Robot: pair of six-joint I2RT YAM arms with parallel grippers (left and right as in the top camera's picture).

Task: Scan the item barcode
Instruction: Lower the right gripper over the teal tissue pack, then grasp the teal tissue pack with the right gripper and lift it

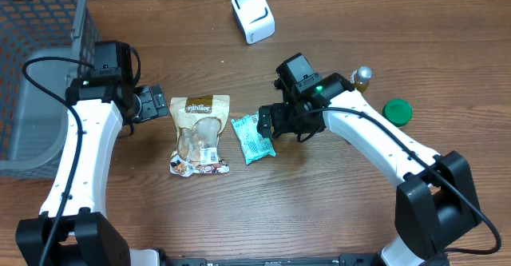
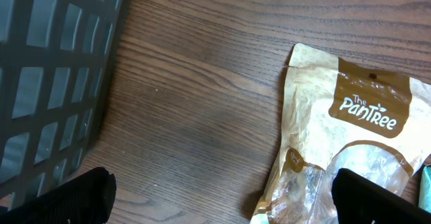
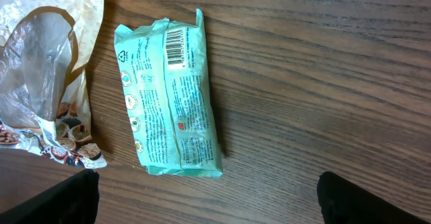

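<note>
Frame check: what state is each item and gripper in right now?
left gripper, open, holding nothing
right gripper, open, holding nothing
tan pouch, lying flat, label up
teal packet, lying flat, barcode up
white device, on the table, untouched
green lid, facing up
small bottle, upright, partly hidden by the right arm
grey basket, upright at the left

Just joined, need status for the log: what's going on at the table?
Nothing is held yet. Both grippers are open: the left gripper sits beside the tan snack pouch, and the right gripper hovers at the teal packet, whose barcode faces up. The white scanner stands apart, farther back on the table.
</note>
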